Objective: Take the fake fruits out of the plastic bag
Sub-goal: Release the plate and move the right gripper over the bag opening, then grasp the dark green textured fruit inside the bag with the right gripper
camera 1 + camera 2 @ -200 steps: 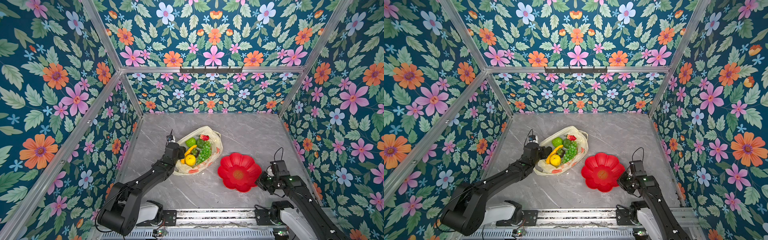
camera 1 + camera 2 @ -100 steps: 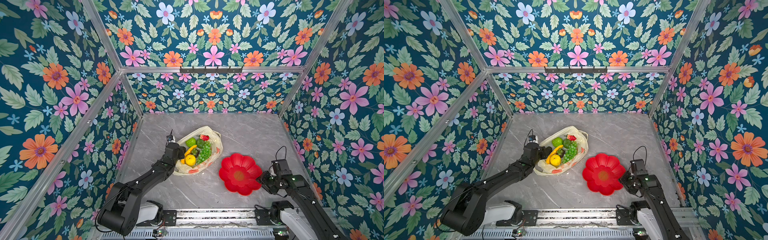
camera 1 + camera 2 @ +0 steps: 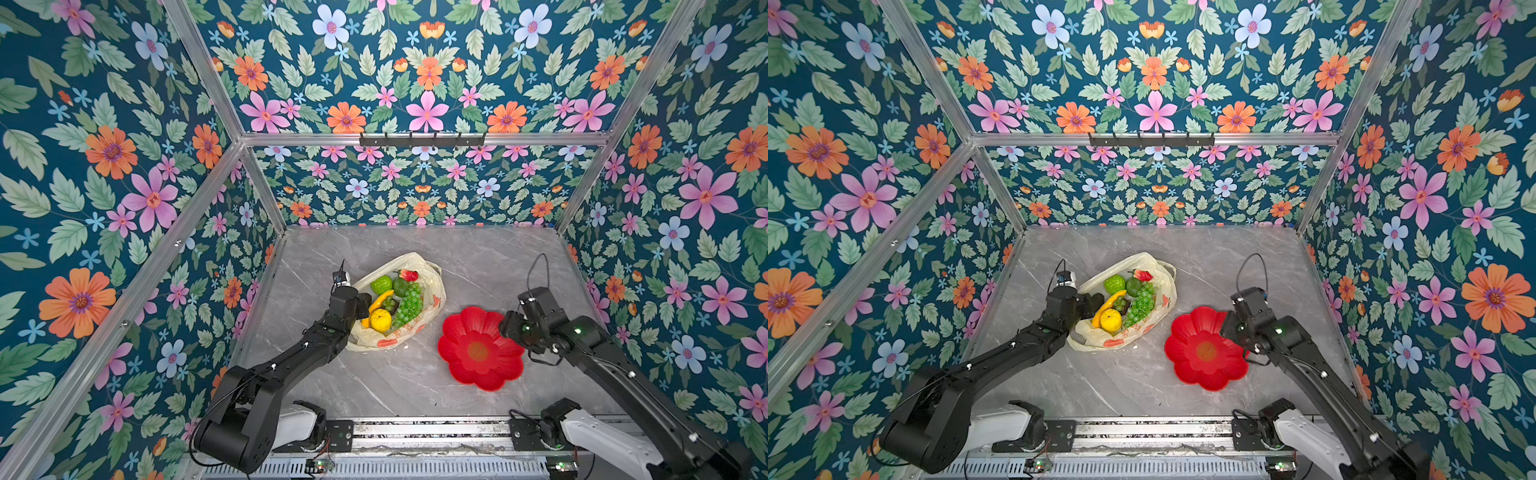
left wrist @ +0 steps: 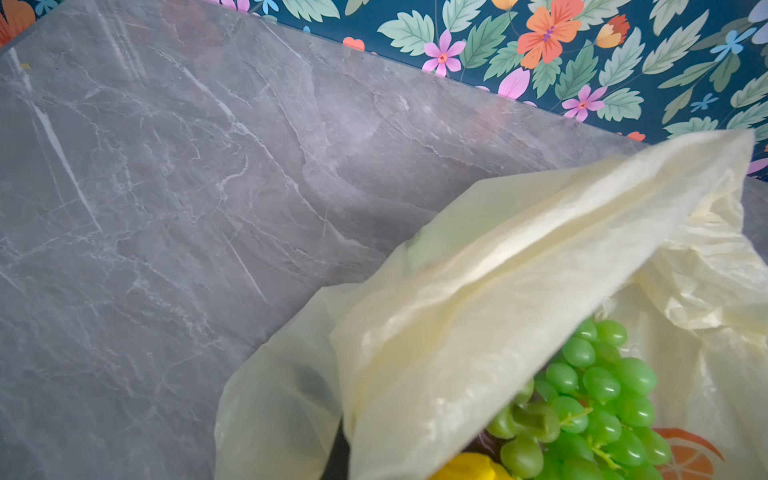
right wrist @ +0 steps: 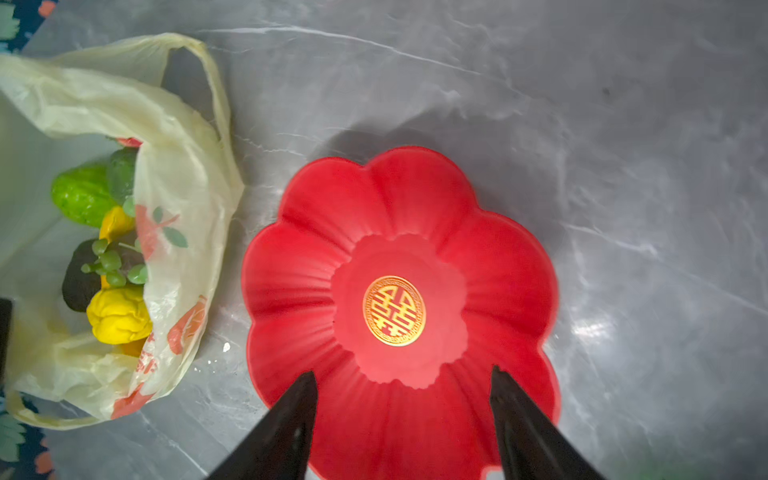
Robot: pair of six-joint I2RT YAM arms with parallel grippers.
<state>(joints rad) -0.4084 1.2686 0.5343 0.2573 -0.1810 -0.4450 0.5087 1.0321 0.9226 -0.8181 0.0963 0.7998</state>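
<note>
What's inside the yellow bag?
The plastic bag holds green grapes, a banana, a yellow citrus, a bumpy green fruit, a dark avocado, a strawberry. Anything underneath them is covered.

A gold double-happiness sign [image 5: 394, 311], 囍, sits mid-frame on the red plate [image 5: 415, 195]; the bag [image 5: 183, 174] has unreadable red lettering [image 5: 147, 362].

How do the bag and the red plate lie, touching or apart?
Apart. The right wrist view shows bare table between the bag and the plate.

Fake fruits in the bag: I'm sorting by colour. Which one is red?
The strawberry, at the far end of the plastic bag, beside the dark green avocado; no other fruit is red.
</note>
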